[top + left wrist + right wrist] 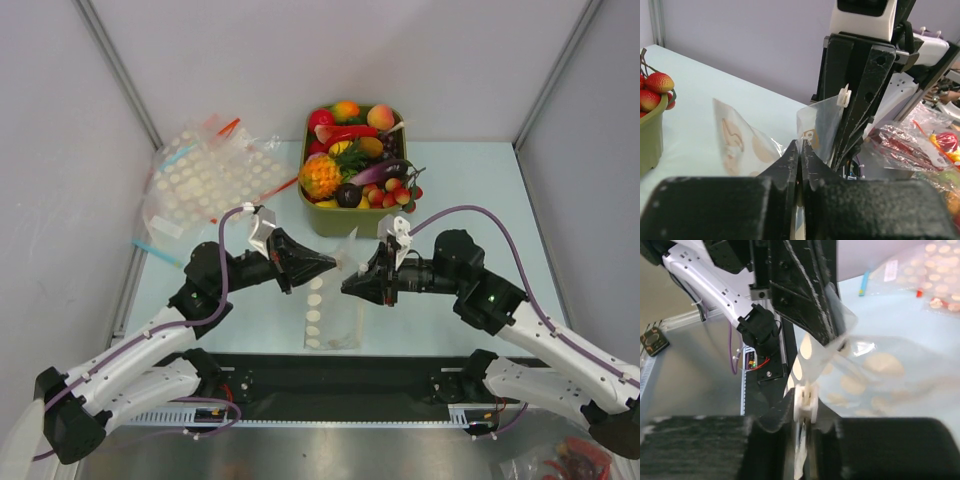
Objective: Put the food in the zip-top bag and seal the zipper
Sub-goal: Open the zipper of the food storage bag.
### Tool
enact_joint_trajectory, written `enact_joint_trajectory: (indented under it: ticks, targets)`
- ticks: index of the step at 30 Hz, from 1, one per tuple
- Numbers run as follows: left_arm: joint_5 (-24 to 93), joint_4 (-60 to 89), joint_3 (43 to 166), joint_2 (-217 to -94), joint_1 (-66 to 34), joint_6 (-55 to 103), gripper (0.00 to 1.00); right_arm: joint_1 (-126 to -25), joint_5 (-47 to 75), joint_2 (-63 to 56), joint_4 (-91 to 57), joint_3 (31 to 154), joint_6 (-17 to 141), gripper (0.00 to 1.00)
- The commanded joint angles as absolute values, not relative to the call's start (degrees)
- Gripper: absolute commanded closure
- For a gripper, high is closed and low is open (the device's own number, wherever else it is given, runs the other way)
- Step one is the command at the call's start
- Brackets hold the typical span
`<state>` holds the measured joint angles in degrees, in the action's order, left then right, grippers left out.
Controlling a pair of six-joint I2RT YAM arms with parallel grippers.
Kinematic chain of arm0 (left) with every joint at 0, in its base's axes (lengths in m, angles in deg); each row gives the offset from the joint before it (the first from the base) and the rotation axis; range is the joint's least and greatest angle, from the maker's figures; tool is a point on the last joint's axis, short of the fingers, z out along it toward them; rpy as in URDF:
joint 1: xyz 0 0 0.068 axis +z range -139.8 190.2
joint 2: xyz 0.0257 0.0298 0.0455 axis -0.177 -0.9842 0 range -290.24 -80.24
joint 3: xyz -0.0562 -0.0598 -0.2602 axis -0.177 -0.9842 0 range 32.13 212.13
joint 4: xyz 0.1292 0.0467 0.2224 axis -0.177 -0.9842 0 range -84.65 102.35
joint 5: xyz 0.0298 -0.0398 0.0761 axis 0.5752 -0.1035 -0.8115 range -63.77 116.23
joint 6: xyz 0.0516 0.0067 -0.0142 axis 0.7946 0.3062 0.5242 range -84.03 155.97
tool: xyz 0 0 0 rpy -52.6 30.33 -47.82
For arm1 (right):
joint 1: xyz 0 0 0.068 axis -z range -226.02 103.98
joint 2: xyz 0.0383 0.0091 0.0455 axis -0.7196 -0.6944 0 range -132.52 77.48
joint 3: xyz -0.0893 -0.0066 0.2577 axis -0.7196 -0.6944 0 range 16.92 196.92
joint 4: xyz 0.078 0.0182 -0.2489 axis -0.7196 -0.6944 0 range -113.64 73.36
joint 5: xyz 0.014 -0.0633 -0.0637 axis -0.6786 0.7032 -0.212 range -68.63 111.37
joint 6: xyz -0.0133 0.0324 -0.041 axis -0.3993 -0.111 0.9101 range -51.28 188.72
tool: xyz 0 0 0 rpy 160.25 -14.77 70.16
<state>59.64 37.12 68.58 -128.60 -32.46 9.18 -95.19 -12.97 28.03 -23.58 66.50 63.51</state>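
Observation:
The zip-top bag (335, 315) is clear with pale round dots and lies between the arms, its mouth lifted. My left gripper (328, 265) is shut on the thin mouth edge (801, 147) of the bag (740, 145). My right gripper (348, 285) faces it from the right, shut on the zipper's white slider (805, 402) at the bag (880, 375) mouth. The food sits in a green bin (345, 222) behind: a pineapple (320, 177), red berries (395, 192) and a dark round piece (348, 195). The berries (657, 82) also show in the left wrist view.
A heap of dotted clear bags (205, 175) with red and blue strips lies at the back left. A blue strip (155, 250) lies near the left wall. Another crinkly bag with red contents (570, 460) sits off the table at the near right.

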Motion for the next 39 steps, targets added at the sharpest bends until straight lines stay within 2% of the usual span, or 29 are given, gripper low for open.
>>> enact_joint_trajectory:
  ticks: [1, 2, 5, 8, 14, 19, 23, 28, 33, 34, 35, 37, 39]
  targets:
    - [59.99, 38.9, 71.16, -128.06, -32.78, 9.69, 0.97, -95.24, -8.43, 30.01, -20.07, 65.88, 63.54, 0.75]
    - [58.94, 38.54, 71.16, -127.79, -32.78, 9.95, 0.99, -95.15, -7.38, 30.45, -19.8, 65.35, 63.27, 0.63]
    - [58.05, 37.75, 71.07, -127.44, -32.78, 10.13, 1.0, -95.15, -5.97, 32.03, -18.57, 64.21, 63.01, 0.53]
    - [57.79, 37.66, 71.07, -127.44, -32.78, 10.13, 1.0, -95.06, -5.0, 34.14, -17.61, 63.16, 62.92, 0.48]
    - [57.61, 37.57, 71.07, -127.53, -32.78, 10.04, 1.0, -94.89, -0.61, 39.84, -13.65, 60.34, 61.87, 0.46]
    - [57.78, 38.01, 70.89, -128.23, -32.78, 9.69, 1.0, -94.62, 1.16, 44.16, -10.4, 57.27, 61.08, 0.5]
    - [58.49, 38.36, 70.98, -128.84, -32.78, 9.34, 1.0, -94.45, 1.16, 44.52, -10.13, 57.35, 60.9, 0.72]
    - [58.49, 38.54, 70.89, -128.76, -32.78, 9.25, 1.0, -94.45, -0.07, 43.55, -10.05, 57.53, 60.72, 0.74]
    - [58.75, 39.07, 70.72, -129.11, -32.87, 8.9, 1.0, -94.45, -0.34, 43.38, -9.87, 57.44, 60.72, 0.69]
    - [58.84, 39.07, 70.72, -129.11, -32.87, 8.9, 1.0, -94.45, -0.34, 43.46, -9.87, 57.53, 60.81, 0.71]
    - [58.84, 39.15, 70.63, -129.11, -32.87, 8.9, 1.0, -94.45, -0.34, 43.46, -9.87, 57.53, 60.81, 0.78]
    - [58.84, 39.07, 70.63, -129.2, -32.87, 8.9, 1.0, -94.45, -0.34, 43.38, -9.87, 57.44, 60.81, 0.84]
    - [59.01, 39.07, 70.72, -129.28, -32.87, 8.99, 1.0, -94.45, -0.51, 43.38, -9.78, 57.44, 60.72, 0.83]
